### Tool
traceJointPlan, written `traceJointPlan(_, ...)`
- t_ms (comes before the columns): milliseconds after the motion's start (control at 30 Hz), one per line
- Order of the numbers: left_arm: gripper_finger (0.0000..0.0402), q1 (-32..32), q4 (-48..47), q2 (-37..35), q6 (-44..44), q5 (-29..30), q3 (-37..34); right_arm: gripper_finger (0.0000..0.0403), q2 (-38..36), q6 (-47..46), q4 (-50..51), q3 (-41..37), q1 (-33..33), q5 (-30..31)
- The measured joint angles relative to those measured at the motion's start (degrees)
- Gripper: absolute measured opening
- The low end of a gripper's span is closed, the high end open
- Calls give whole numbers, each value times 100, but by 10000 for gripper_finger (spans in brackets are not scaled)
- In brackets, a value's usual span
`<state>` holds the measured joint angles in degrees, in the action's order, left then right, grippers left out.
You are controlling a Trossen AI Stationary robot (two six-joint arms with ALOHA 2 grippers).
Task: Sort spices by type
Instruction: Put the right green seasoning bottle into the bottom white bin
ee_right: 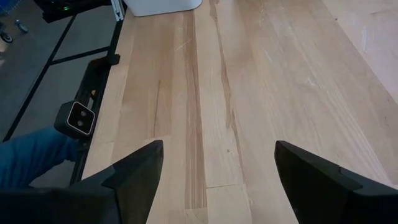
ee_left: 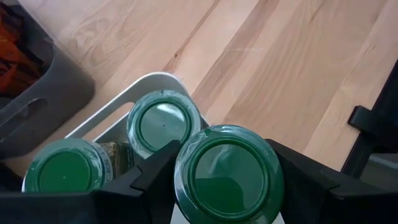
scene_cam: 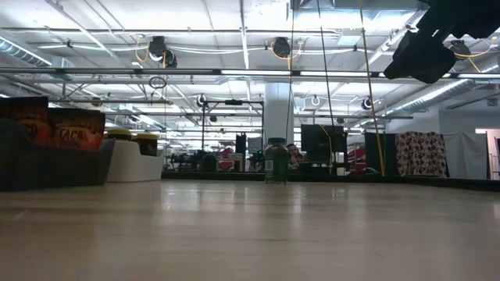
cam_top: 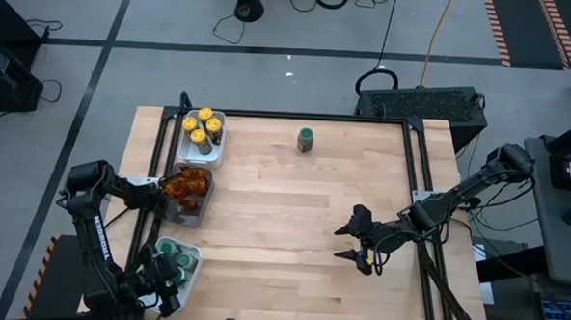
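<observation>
- High view: left gripper (cam_top: 169,288) over the near-left white tray (cam_top: 192,268) of green-lidded jars; one green jar (cam_top: 306,139) stands alone at the far table edge; right gripper (cam_top: 359,245) hovers mid-table, jaws released, empty.
- Low view: lone jar upright, well apart from the trays.
- Left wrist view: jaws grasping a green-lidded jar (ee_left: 227,175) above the tray.
- Step judged: depositing; next, release, then fetch the lone jar.
</observation>
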<state>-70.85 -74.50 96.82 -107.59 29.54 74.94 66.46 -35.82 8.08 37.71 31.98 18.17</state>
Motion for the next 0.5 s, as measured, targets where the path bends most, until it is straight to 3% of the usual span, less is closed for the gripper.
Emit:
traceJointPlan(300,221,7,-43,8,0,-84,-2,290,0,36,0,0,-1,1)
traceJointPlan(500,259,7,-136,54,2,-89,-4,290,0,49,0,0,-2,1)
